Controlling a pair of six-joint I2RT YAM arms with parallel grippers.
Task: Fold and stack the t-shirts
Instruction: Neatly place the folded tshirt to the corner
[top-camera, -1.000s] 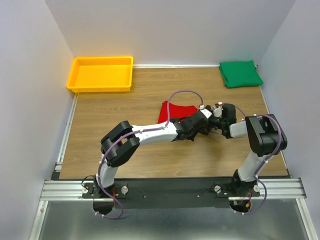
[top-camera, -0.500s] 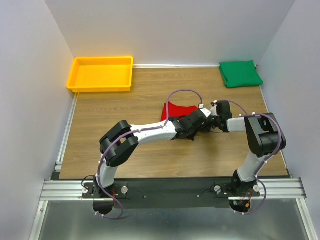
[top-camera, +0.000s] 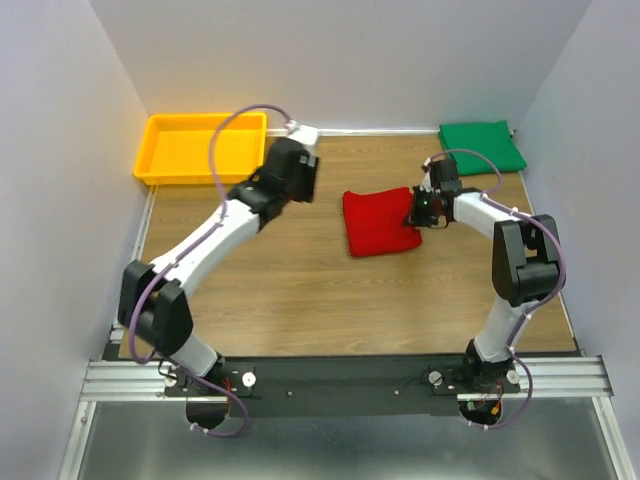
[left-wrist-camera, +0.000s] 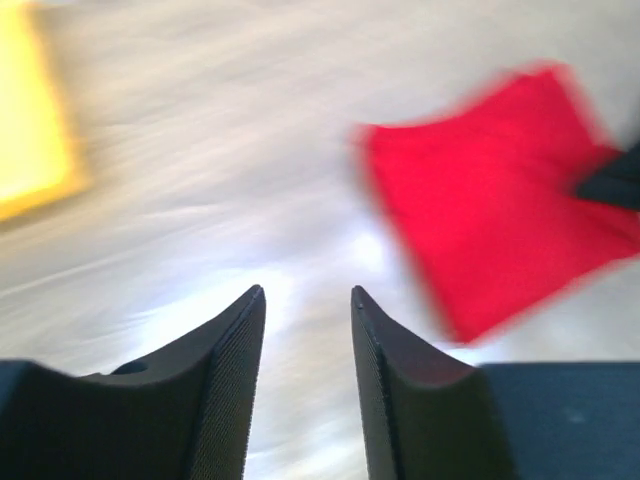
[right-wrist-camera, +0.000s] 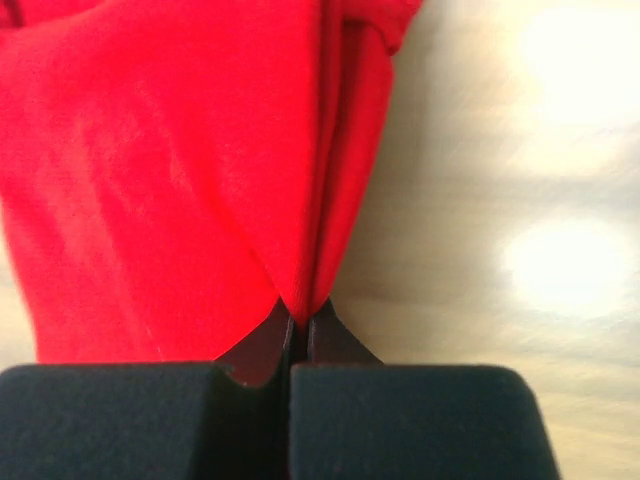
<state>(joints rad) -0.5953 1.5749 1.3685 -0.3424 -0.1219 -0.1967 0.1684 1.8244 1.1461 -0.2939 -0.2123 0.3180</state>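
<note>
The folded red t-shirt (top-camera: 378, 222) lies mid-table, and the right wrist view shows its cloth (right-wrist-camera: 180, 170) up close. My right gripper (top-camera: 417, 213) is shut on the shirt's right edge, the cloth pinched between its closed jaws (right-wrist-camera: 302, 310). The folded green t-shirt (top-camera: 481, 147) rests in the far right corner. My left gripper (top-camera: 296, 175) hovers left of the red shirt, near the tray. In the left wrist view its jaws (left-wrist-camera: 307, 300) stand apart with nothing between them, and the red shirt (left-wrist-camera: 500, 215) shows blurred at upper right.
A yellow plastic tray (top-camera: 203, 148) sits at the far left corner, blurred at the left edge (left-wrist-camera: 30, 120) of the left wrist view. Grey walls close in the wooden table (top-camera: 300, 290) on three sides.
My left arm swung away from the red shirt toward the far left and its jaws opened. The right gripper closed on the shirt's edge and moved farther back; the shirt now lies flatter.
</note>
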